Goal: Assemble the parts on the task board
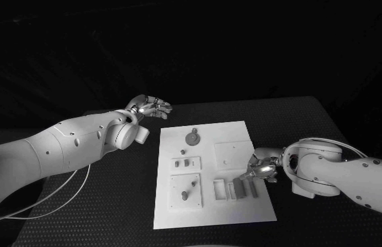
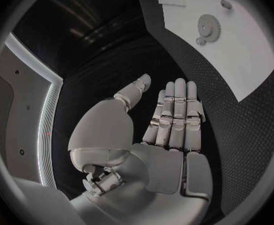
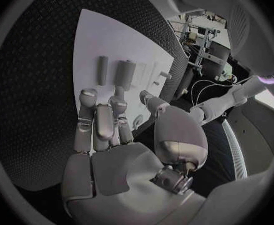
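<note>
Two white arms reach over a black table (image 1: 318, 120) in the head view. At left of centre, the left hand (image 1: 149, 108) hangs beyond the upper left corner of the white task board (image 1: 239, 214), fingers loosely curled, holding nothing. The board fills the lower centre, carrying a gear-like disc (image 1: 192, 138) near its top and small blocks (image 1: 242, 188) lower down. At right, the right hand (image 1: 261, 171) hovers over the board's right edge, just beside those blocks; I cannot tell whether it touches one.

The step is probably picking up a block. To do it well, the fingers should settle on both sides of one block only, then lift straight.

The left wrist view shows the left hand (image 2: 168, 120) flat and wide, clear of the board (image 2: 249, 60). The right wrist view shows the right hand (image 3: 112, 120) with fingers bent, empty, pointing at two blocks (image 3: 115, 72) lying flat on the board.
</note>
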`<action>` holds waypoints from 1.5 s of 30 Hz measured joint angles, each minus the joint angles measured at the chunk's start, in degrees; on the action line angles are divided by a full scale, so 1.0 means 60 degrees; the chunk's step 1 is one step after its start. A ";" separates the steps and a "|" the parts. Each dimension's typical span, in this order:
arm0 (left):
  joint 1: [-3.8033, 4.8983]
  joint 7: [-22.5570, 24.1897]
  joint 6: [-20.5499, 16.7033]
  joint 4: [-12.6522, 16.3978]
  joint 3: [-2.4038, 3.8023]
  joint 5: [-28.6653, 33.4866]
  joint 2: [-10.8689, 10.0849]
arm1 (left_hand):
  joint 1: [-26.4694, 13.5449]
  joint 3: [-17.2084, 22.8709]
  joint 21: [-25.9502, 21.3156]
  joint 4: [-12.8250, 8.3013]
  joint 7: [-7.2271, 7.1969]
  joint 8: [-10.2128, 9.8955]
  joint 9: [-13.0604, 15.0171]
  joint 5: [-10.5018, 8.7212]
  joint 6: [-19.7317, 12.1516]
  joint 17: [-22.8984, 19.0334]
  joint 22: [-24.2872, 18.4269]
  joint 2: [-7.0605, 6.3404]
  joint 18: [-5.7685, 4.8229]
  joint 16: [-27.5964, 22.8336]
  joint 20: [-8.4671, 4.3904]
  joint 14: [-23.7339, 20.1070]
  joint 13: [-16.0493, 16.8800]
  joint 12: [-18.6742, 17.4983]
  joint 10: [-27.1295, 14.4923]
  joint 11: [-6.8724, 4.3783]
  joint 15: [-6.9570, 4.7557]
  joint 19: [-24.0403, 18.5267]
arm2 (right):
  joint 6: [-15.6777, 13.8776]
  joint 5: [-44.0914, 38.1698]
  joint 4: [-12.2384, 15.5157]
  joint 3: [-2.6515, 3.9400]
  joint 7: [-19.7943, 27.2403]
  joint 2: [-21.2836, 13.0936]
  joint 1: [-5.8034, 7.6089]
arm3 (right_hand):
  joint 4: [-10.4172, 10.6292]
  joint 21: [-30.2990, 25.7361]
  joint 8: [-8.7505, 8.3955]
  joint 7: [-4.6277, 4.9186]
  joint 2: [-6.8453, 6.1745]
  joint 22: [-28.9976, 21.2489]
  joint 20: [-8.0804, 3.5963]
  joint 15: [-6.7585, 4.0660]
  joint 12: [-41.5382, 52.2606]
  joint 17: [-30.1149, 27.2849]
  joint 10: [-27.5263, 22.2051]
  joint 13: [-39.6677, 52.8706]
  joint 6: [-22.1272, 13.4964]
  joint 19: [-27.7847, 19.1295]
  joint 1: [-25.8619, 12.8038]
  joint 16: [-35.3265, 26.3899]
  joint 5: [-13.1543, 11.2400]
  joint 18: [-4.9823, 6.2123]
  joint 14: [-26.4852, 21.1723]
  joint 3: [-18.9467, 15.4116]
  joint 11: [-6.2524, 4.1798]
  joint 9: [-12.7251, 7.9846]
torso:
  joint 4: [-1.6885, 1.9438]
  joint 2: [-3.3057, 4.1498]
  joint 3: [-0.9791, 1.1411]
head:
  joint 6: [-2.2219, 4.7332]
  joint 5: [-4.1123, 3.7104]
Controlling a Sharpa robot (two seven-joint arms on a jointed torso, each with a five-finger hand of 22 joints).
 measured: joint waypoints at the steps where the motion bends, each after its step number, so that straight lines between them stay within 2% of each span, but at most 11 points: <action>1: 0.0000 0.0000 0.0001 0.0001 0.0000 0.0000 0.0000 | 0.0000 -0.0020 0.0000 0.0020 0.0000 0.0000 0.0000 0.0000 0.0000 0.0000 -0.0006 0.0000 -0.0001 0.0000 0.0000 0.0000 0.0000 0.0000 -0.0009 -0.0009 0.0000 0.0000 | 0.0045 -0.0004 0.0002 -0.0005 -0.0045 -0.0015 0.0000 | 0.0000 0.0000 0.0000 -0.0017 0.0022 0.0000 0.0000 -0.0014 0.0000 0.0009 0.0014 0.0000 0.0020 0.0000 -0.0021 0.0000 0.0000 0.0002 0.0015 0.0000 -0.0013 0.0016 | 0.0005 0.0001 0.0000 | -0.0010 -0.0004; 6: 0.0001 -0.0003 0.0005 0.0003 0.0000 0.0001 0.0009 | -0.0033 -0.0025 0.0000 0.0026 0.0000 0.0000 -0.0001 0.0000 0.0000 0.0000 -0.0009 0.0033 0.0000 0.0000 0.0000 0.0000 0.0001 0.0000 -0.0009 -0.0010 0.0000 0.0000 | 0.0170 -0.0033 0.0010 -0.0067 -0.0198 -0.0051 -0.0111 | -0.0042 0.0051 -0.0061 -0.0007 0.0040 0.0000 -0.0031 -0.0035 0.0000 0.0009 0.0015 0.0000 0.0061 -0.0033 -0.0039 0.0037 0.0000 0.0011 0.0038 0.0043 -0.0012 0.0018 | 0.0015 0.0005 0.0003 | -0.0045 -0.0040; 13: 0.0001 -0.0004 0.0018 0.0014 0.0000 0.0001 0.0073 | -0.0033 -0.0025 0.0000 0.0026 0.0000 0.0000 -0.0008 0.0000 0.0000 0.0009 -0.0008 0.0033 -0.0001 0.0000 0.0000 0.0000 -0.0008 0.0000 -0.0009 -0.0010 0.0000 0.0000 | 0.0114 0.0003 0.0020 -0.0067 -0.0227 0.0042 -0.0199 | -0.0069 0.0051 -0.0111 -0.0008 -0.0077 0.0000 -0.0030 -0.0034 0.0000 -0.0034 0.0015 -0.0012 0.0062 -0.0033 -0.0157 0.0036 0.0000 0.0011 0.0039 0.0069 -0.0012 0.0017 | 0.0015 0.0006 0.0004 | -0.0059 -0.0060; 23: 0.0001 -0.0006 0.0028 0.0014 0.0000 0.0002 0.0079 | -0.0072 -0.0025 0.0000 0.0026 0.0034 0.0000 -0.0008 0.0000 -0.0034 0.0018 -0.0016 -0.0006 0.0000 0.0000 0.0000 0.0000 -0.0008 0.0000 -0.0009 -0.0010 0.0000 0.0000 | -0.0021 0.0039 -0.0315 -0.0076 -0.0227 0.0346 -0.0456 | -0.0090 0.0051 -0.0229 -0.0009 -0.0196 0.0000 -0.0029 -0.0033 -0.0001 -0.0065 0.0015 -0.0018 0.0060 -0.0034 -0.0272 0.0074 0.0000 0.0011 0.0038 0.0151 -0.0011 0.0017 | 0.0023 0.0006 -0.0001 | -0.0096 -0.0052; 36: 0.0001 -0.0006 0.0040 0.0020 0.0000 0.0002 0.0085 | -0.0071 -0.0025 0.0000 0.0026 0.0034 0.0000 -0.0007 0.0000 -0.0033 0.0027 -0.0024 -0.0005 0.0000 -0.0020 0.0000 0.0000 -0.0007 0.0000 -0.0030 0.0012 0.0000 0.0000 | -0.0075 0.0097 -0.0768 -0.0090 -0.0227 0.0846 -0.0645 | -0.0123 0.0088 -0.0407 -0.0018 -0.0226 0.0000 -0.0048 -0.0027 0.0036 -0.0123 0.0030 -0.0017 0.0054 -0.0055 -0.0300 0.0074 0.0000 0.0012 0.0038 0.0231 0.0004 -0.0006 | 0.0024 0.0005 -0.0005 | -0.0161 -0.0009; 39: 0.0001 -0.0006 0.0043 0.0022 0.0001 0.0002 0.0085 | -0.0071 -0.0025 0.0000 0.0026 0.0034 0.0000 -0.0013 0.0000 -0.0033 0.0027 -0.0024 -0.0005 0.0000 -0.0038 0.0000 0.0000 -0.0016 0.0000 -0.0045 0.0026 0.0000 0.0000 | -0.0075 0.0119 -0.0851 -0.0099 -0.0227 0.0950 -0.0679 | -0.0151 0.0088 -0.0394 -0.0028 -0.0264 0.0000 -0.0062 0.0020 0.0036 -0.0157 0.0031 -0.0017 0.0064 -0.0071 -0.0338 0.0074 0.0000 0.0012 -0.0008 0.0259 0.0005 0.0017 | 0.0023 0.0005 -0.0010 | -0.0175 -0.0002; 45: 0.0001 -0.0007 0.0047 0.0025 0.0001 0.0003 0.0079 | -0.0071 -0.0025 0.0000 0.0025 0.0034 0.0000 -0.0015 0.0000 -0.0033 0.0026 -0.0024 -0.0005 0.0000 -0.0038 0.0000 0.0000 -0.0016 0.0000 -0.0045 0.0026 0.0000 0.0000 | -0.0079 0.0162 -0.0882 -0.0095 -0.0208 0.1049 -0.0704 | -0.0358 0.0127 -0.0507 0.0027 -0.0263 0.0000 -0.0061 0.0031 0.0036 -0.0174 0.0033 -0.0017 0.0081 -0.0072 -0.0338 0.0074 0.0000 0.0011 0.0002 0.0341 0.0006 -0.0003 | 0.0023 0.0004 -0.0012 | -0.0205 0.0020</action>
